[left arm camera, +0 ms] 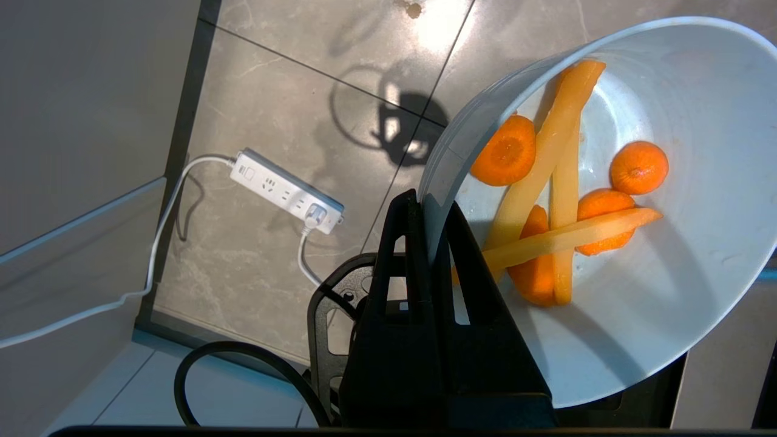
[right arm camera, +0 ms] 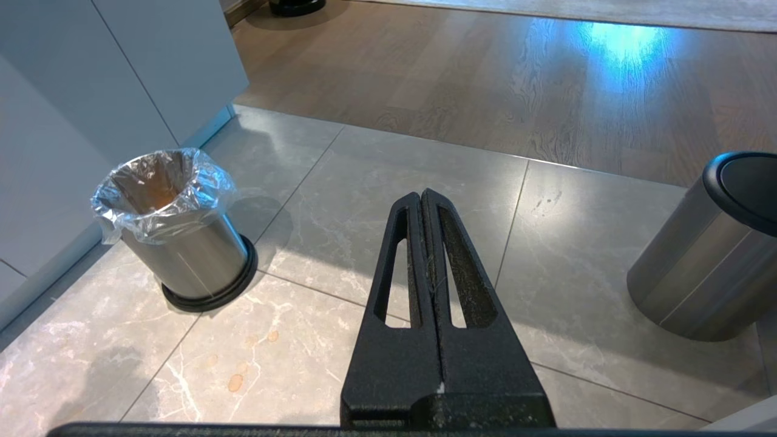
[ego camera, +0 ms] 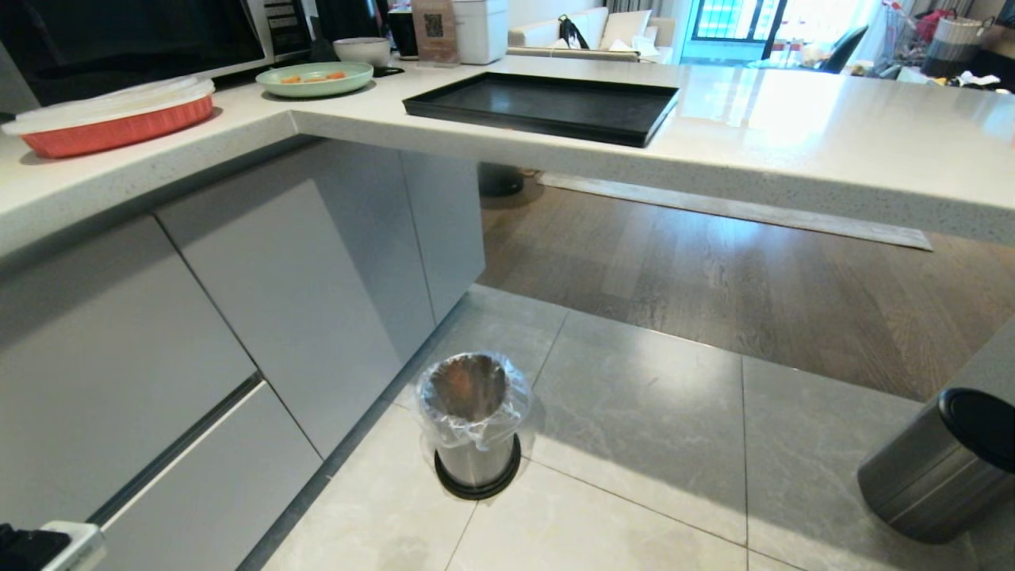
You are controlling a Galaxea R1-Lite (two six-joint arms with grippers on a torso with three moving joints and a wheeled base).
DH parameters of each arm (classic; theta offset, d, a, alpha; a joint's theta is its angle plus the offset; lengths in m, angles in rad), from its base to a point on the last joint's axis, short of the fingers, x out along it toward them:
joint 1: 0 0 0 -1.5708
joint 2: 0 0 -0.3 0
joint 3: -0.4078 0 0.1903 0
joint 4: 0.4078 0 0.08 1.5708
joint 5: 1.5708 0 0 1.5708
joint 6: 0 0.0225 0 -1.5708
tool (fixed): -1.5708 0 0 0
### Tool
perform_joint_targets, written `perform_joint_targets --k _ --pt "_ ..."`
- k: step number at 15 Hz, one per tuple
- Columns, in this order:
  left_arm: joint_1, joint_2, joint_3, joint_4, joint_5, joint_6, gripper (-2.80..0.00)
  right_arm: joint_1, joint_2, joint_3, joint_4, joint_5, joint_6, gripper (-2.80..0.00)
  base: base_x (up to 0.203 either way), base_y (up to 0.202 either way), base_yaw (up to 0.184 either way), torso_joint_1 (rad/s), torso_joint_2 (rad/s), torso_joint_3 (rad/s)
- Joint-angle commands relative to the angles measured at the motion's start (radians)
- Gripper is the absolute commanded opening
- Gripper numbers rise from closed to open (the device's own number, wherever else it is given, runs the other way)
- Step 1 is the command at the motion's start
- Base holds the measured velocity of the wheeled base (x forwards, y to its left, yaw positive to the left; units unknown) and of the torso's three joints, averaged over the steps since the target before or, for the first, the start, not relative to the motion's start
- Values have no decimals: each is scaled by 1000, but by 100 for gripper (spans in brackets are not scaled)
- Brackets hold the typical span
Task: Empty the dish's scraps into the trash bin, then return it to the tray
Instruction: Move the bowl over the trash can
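**Currently held: dish with scraps**

Left gripper (left arm camera: pixel 428 203): clamped on the dish (left arm camera: pixel 686 285) rim above floor tiles; scraps (left arm camera: pixel 561 194) inside. Right gripper (right arm camera: pixel 423 197): fingers pressed together, empty, above the floor. Trash bin (ego camera: pixel 474 424): on floor beside cabinets. Tray (ego camera: pixel 547 107): on counter.

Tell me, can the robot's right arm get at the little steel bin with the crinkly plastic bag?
Probably yes. The right gripper hangs shut and empty over bare floor tiles, and nothing stands between it and the small steel trash bin, whose mouth is open.
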Motion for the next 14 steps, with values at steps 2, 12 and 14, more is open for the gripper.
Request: perform_joint_targets --k 2,12,14 --pt "-3 2 2 2 -3 3 -280 0 0 -1 -1 -1 0 -280 0 0 0 0 0 0" --pt "-25 49 -24 -47 -38 39 -280 0 0 0 0 -1 0 -280 0 0 0 0 0 0" --pt "-33 75 -43 -50 -38 40 -280 0 0 0 -1 0 0 -280 0 0 0 0 0 0"
